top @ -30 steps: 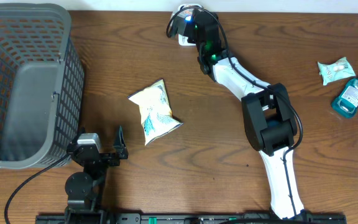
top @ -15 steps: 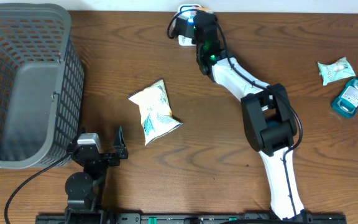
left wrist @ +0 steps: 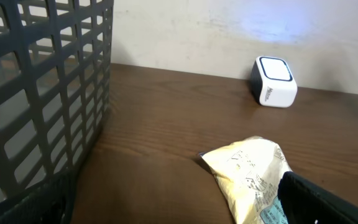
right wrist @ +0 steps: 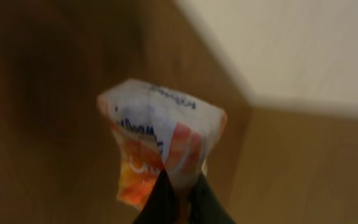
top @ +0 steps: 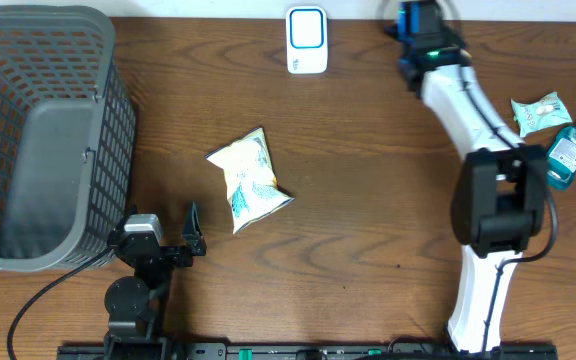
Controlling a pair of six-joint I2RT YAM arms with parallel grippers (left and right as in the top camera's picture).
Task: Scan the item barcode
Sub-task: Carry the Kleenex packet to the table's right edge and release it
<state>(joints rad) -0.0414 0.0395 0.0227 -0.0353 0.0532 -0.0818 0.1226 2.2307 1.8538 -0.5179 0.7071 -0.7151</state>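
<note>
At the back edge of the table, right of centre, the right gripper (top: 420, 22) is clamped on a small orange-and-white packet (right wrist: 160, 140). In the wrist view the fingers pinch its lower edge and the packet stands up above them, blurred by motion. One second ago this gripper sat directly over the white scanner (top: 307, 40). It has since swung right along the back edge and now stands well apart from the unit, whose blue-framed face is fully uncovered.

Judgement: the presentation pass over the scanner is finished or abandoned, and the item is being carried toward the right-hand side, where a teal packet (top: 536, 112) and a blue bottle (top: 566, 152) lie. Whether the barcode registered cannot be told.

The left gripper (top: 196, 235) has not moved — jaws wide apart, empty, parked near the front edge beside the grey basket (top: 118, 130). A yellow snack bag (top: 250, 180) lies mid-table, in the same position as before.
</note>
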